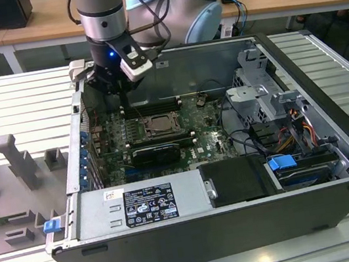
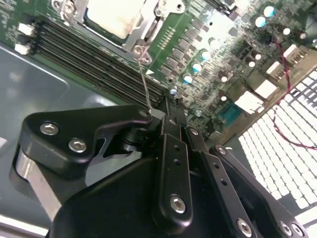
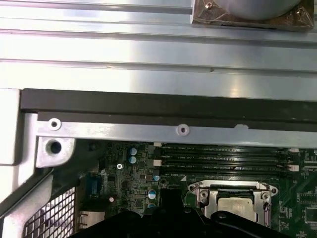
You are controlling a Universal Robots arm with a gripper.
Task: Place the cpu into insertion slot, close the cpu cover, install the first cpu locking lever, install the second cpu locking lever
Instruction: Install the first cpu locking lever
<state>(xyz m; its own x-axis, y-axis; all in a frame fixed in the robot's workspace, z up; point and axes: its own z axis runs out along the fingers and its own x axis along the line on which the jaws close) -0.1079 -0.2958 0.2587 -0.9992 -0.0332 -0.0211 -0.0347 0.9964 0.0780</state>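
Observation:
The cpu [image 2: 111, 17] [image 3: 238, 206] lies pale face up in the insertion slot [image 1: 160, 125] on the green board. Around it the silvery cpu cover [image 2: 148, 27] [image 3: 230, 187] lies flat as a frame. From the socket's corner a thin wire locking lever [image 2: 145, 79] rises up to my black fingertips. My gripper [image 2: 167, 103] [image 1: 123, 106] hangs inside the open case, beside the socket on the exterior view's left and toward the back. Its fingers are pressed together at the lever's free end.
Long black memory slots [image 2: 94, 62] [image 3: 223, 158] run between the socket and the case's back wall [image 3: 148, 130]. A power supply [image 1: 140, 206] fills the case's front, with a drive cage [image 1: 264, 90] and cables at the exterior view's right. A red wire [image 2: 287, 64] crosses the vent grid.

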